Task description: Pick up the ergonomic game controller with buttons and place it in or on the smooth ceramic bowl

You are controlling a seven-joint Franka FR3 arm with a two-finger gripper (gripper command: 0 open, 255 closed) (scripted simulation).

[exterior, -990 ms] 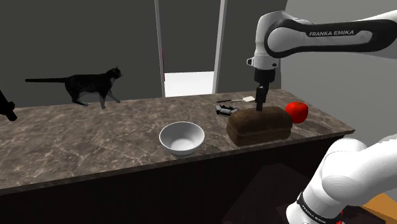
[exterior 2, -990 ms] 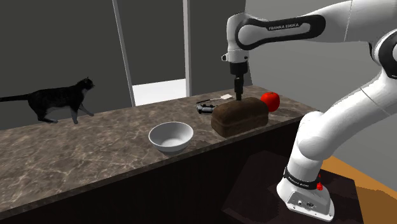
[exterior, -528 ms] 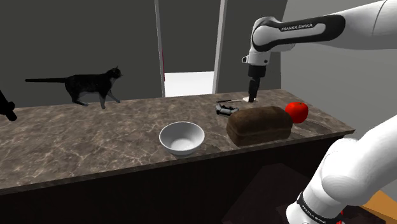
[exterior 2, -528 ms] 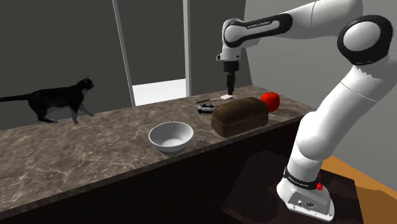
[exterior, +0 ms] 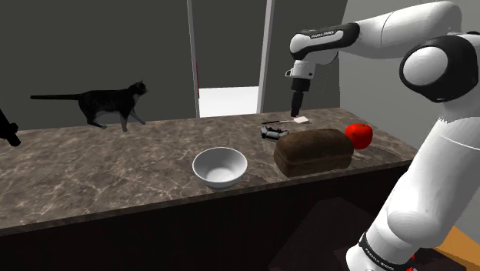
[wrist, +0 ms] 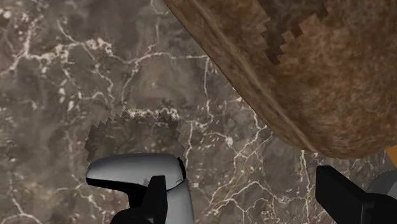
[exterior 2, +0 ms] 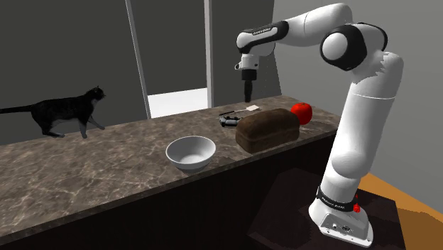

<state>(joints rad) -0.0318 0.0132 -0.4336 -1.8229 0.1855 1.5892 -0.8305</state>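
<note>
The game controller (exterior: 271,132) (exterior 2: 228,121) is a small dark object lying on the marble counter just behind the left end of a brown bread loaf (exterior: 314,151) (exterior 2: 268,129). The white bowl (exterior: 220,167) (exterior 2: 190,152) stands upright near the counter's front edge, left of the loaf. My black gripper (exterior: 295,104) (exterior 2: 248,91) hangs pointing down, well above the counter, a little behind and to the shoulder view's right of the controller. In the wrist view my gripper (wrist: 254,203) is open with nothing between its fingers; a grey and black rounded object (wrist: 137,175), seemingly the controller, lies by one finger (wrist: 156,200).
A red apple (exterior: 358,135) (exterior 2: 302,111) sits at the loaf's right end. A small white item (exterior: 300,121) lies behind the loaf. A black cat (exterior: 108,104) (exterior 2: 67,110) stands at the counter's back left. A dark object (exterior: 8,129) shows at the shoulder view's left edge.
The arm has swung from over the loaf toward the counter's back and the shoulder view's left, and the gripper has risen. The fingers have stayed open. Nothing on the counter has moved.
</note>
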